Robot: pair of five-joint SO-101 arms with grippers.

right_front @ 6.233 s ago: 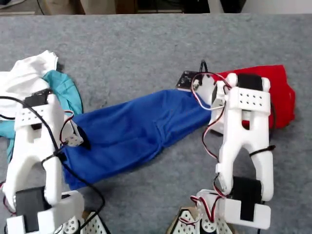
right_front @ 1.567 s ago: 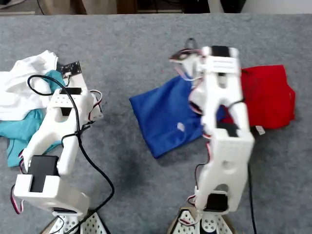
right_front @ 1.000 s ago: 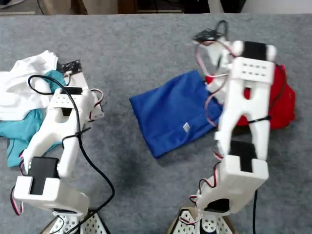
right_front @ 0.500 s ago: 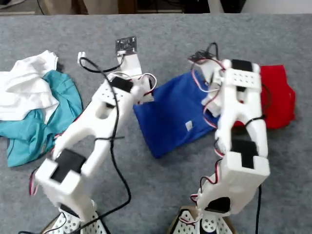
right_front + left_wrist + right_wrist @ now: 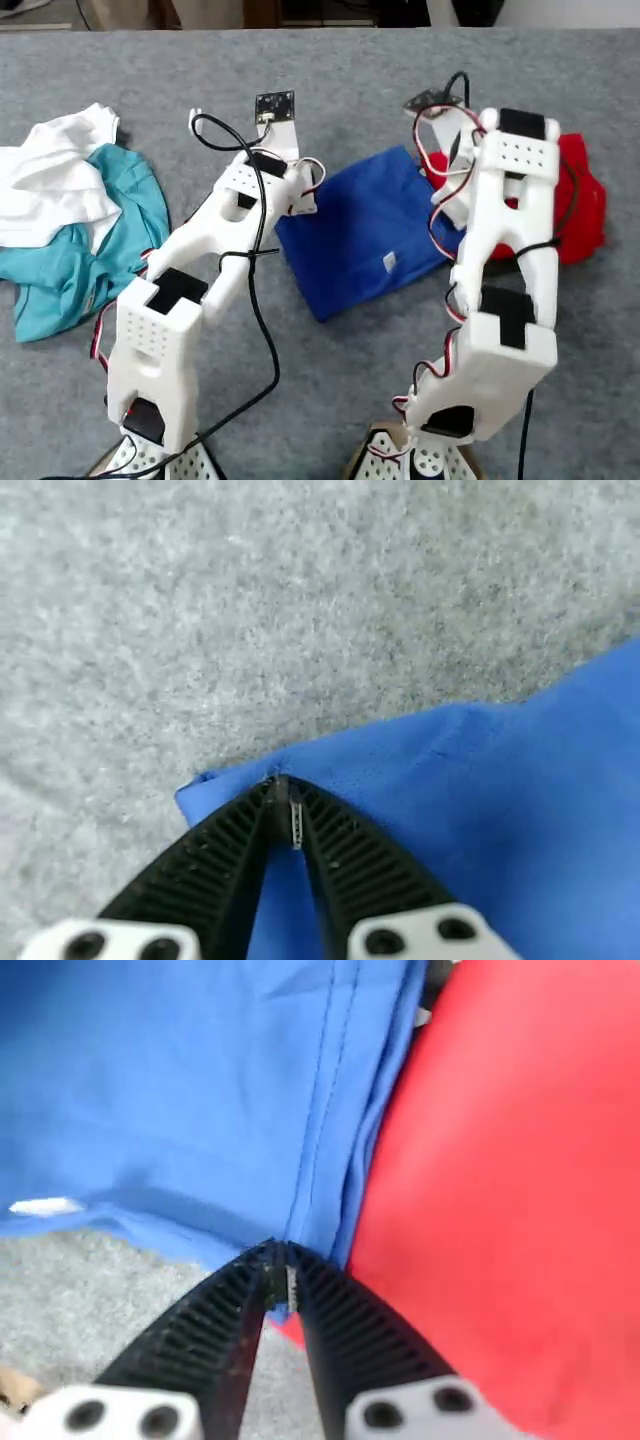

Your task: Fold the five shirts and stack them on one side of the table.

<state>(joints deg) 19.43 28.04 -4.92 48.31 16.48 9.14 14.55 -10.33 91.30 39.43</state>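
Left arm swings across from the pile: left fingers now clench a corner of the blue shirt mid-surface, right fingers grip its hem beside the red shirt. Another fold looks set.

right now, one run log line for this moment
blue shirt: folded | left gripper: shut on its corner | right gripper: shut on its edge by red shirt | white shirt, teal shirt: crumpled
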